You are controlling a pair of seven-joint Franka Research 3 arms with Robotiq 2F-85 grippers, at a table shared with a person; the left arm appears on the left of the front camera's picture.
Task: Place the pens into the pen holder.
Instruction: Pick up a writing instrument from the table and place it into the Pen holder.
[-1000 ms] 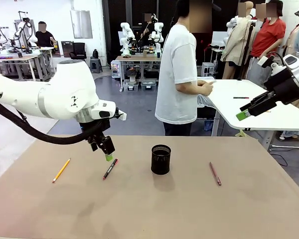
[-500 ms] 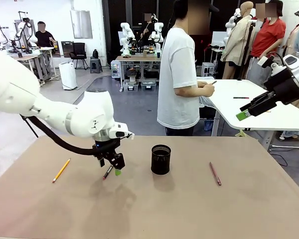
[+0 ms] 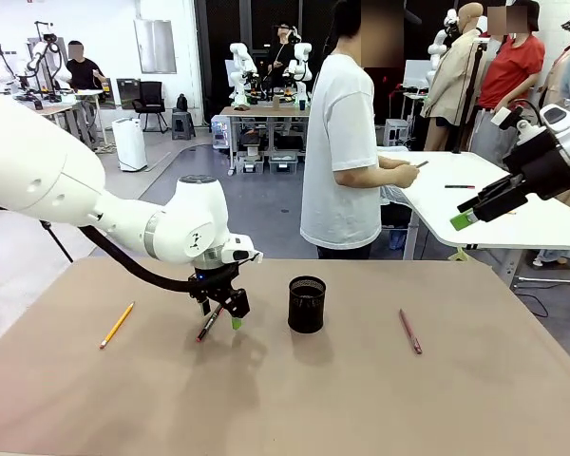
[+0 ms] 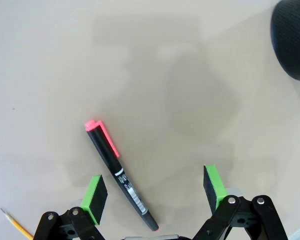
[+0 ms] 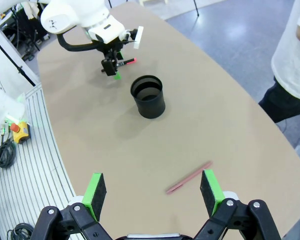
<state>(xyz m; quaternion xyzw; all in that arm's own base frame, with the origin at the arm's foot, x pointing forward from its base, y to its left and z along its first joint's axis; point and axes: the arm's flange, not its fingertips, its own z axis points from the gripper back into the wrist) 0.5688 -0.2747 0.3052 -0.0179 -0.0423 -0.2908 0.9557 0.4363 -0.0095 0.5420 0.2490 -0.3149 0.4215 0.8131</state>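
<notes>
The dark pen (image 3: 207,326) with a red cap lies on the table left of the black mesh pen holder (image 3: 307,304). My left gripper (image 3: 221,316) hangs open just over it. In the left wrist view the dark pen (image 4: 121,175) lies slanted between the two green pads, nearer the left one, inside the left gripper (image 4: 155,192). The yellow pencil (image 3: 117,324) lies further left, and the reddish-brown pen (image 3: 410,332) lies right of the holder. My right gripper (image 3: 475,214) is open and raised at the far right. Its wrist view looks down on the pen holder (image 5: 149,96) and the reddish-brown pen (image 5: 189,177).
A person in a white shirt (image 3: 340,142) stands behind the table's far edge, turned toward a white side table (image 3: 494,190). The brown tabletop (image 3: 294,399) is bare in front. The pencil's tip (image 4: 14,225) shows at the left wrist view's lower left corner.
My left arm has swung right and come down, bringing its open gripper over the dark pen. The right arm has stayed still. The pens have not moved.
</notes>
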